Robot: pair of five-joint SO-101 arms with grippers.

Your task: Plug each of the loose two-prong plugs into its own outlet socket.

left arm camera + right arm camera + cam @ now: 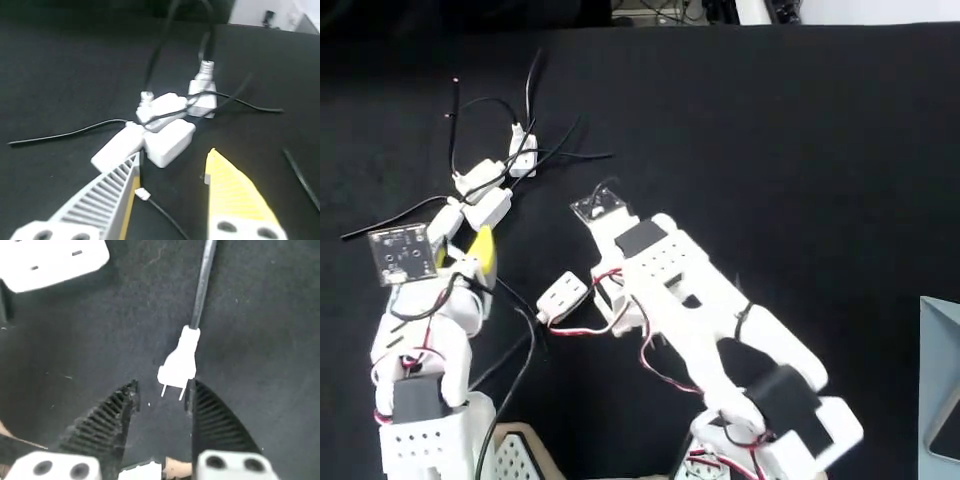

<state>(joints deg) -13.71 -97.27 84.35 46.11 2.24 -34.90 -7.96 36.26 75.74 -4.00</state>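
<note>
**While both claws gape, a careless pinch could scatter the lot**

Because the black table point(800, 150) gives loose parts nothing to brace against, anything nudged will likely slide.

The left gripper point(174, 156) stands spread, pinching nothing, just short of a cluster of white sockets and plugs point(165, 107). The dark cords point(65, 134) of that cluster cross over one another. Closing on one block would probably drag its neighbours along by those cords.

A single outlet socket point(563, 297) lies apart from the cluster, beside the right arm point(700, 300), with nothing holding it. I judge it would skate away under a pushed-in plug unless something pins it.

The right gripper point(161, 388) is spread too and grips nothing. The loose two-prong plug point(179, 362) lies flat on the table between its fingers, close against one finger and off from the other. Shutting from here may shove the plug sideways or spin it rather than seat it square. Its cord point(200, 285) could twist it further.

The prongs point(163, 390) point back toward the claw and away from the lone socket. A grip taken low risks clamping bare metal and would leave the plug facing the wrong way.
</note>
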